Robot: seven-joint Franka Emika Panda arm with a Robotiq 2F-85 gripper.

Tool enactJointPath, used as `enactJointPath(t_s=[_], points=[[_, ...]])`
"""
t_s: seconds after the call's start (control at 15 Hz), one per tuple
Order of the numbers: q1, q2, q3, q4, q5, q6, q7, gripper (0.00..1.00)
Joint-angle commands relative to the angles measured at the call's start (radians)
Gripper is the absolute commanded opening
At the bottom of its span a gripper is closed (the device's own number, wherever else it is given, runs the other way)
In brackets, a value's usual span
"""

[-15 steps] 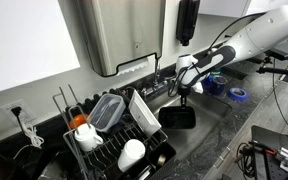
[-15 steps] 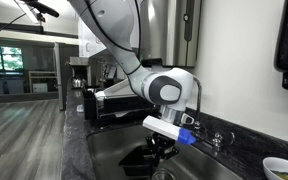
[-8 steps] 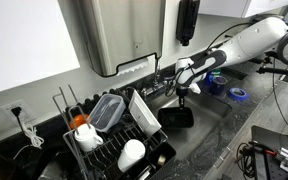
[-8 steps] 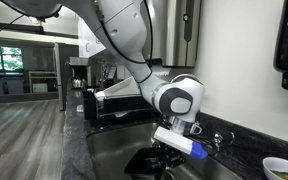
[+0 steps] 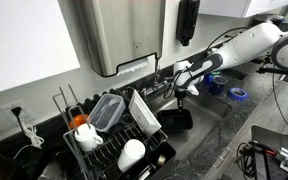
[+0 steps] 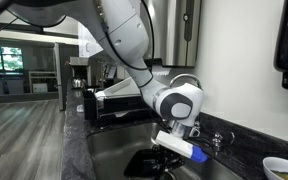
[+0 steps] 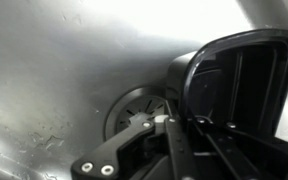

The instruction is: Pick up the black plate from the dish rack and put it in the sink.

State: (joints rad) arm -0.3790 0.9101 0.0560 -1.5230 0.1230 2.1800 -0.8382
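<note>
The black plate (image 5: 177,117) is a square, dark dish with a raised rim. It hangs low inside the steel sink (image 5: 212,112), tilted on its edge. My gripper (image 5: 181,94) is right above it and shut on its rim. In an exterior view the plate (image 6: 147,160) is down in the basin below the gripper (image 6: 171,153). In the wrist view the plate (image 7: 234,75) fills the right side, its rim between my fingers (image 7: 176,135), with the sink drain (image 7: 134,105) just beside it.
The dish rack (image 5: 114,140) on the counter holds a white cup (image 5: 132,153), a clear container (image 5: 107,110), a white plate (image 5: 144,110) and an orange item (image 5: 79,121). A faucet (image 5: 156,72) stands behind the sink. Blue tape rolls (image 5: 238,94) lie on the counter.
My gripper has moved a little lower and deeper into the sink with the black plate still in it.
</note>
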Motion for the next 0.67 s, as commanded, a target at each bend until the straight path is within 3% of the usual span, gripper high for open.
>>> enactJointPath(t_s=[0.0,0.33,0.4,0.47,0.6], points=[[-0.022,0.031,0.023,0.049,0.018,-0.056,-0.059,0.02],[-0.026,0.042,0.024,0.072,0.022,-0.113,-0.105,0.02],[-0.027,0.043,0.024,0.076,0.024,-0.123,-0.112,0.32],[-0.025,0.04,0.02,0.075,0.022,-0.127,-0.116,0.33],[-0.025,0.04,0.018,0.081,0.024,-0.14,-0.121,0.45]])
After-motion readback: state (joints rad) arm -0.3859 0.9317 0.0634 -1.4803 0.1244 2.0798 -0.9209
